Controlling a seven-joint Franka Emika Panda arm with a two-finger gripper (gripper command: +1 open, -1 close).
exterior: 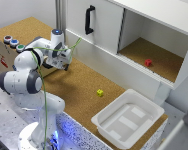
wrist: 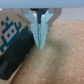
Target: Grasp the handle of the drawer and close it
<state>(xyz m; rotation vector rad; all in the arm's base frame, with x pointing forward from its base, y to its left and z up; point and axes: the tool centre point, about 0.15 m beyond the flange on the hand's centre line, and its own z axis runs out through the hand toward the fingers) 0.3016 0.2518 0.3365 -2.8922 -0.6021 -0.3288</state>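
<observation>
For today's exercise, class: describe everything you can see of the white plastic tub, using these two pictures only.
The white plastic tub is a rectangular, open-topped bin with a rolled rim and slightly translucent walls. It looks empty; faint raised panels show on its floor. It sits upright, turned at an angle, on the cork surface near the corner at the exterior view's lower right, below the white cabinet. A small yellow cube lies apart from it. Nothing touches it but the cork. The wrist view does not show it.

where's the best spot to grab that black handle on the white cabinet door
Probably take the black handle at mid-bar, coming straight at the door's face. It is an upright bar standing off the white cabinet door, so a grip should close across it sideways.
</observation>
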